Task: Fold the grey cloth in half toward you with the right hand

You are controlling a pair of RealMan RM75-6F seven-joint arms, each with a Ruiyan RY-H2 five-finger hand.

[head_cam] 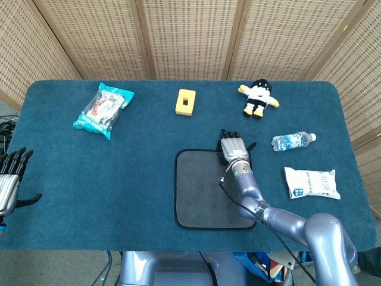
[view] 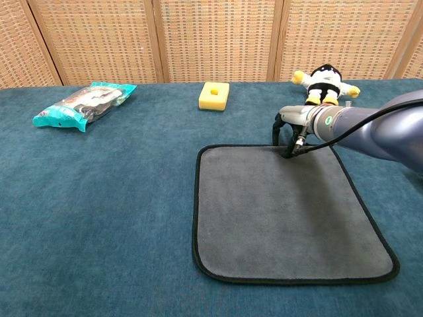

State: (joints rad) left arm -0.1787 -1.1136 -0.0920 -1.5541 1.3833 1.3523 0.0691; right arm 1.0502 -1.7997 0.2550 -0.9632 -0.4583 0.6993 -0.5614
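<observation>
While the grey cloth (view: 284, 208) lies flat on the surface (view: 106, 198), the right hand (head_cam: 231, 146) curls its fingers (view: 283, 134) down onto the far hem. Whether they pinch it, I cannot tell. Left hand (head_cam: 11, 182) spread, holding nothing.

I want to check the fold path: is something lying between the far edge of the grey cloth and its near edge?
Nothing visible. The right hand is at the far edge of the grey cloth, whose surface is bare to the near edge.
</observation>
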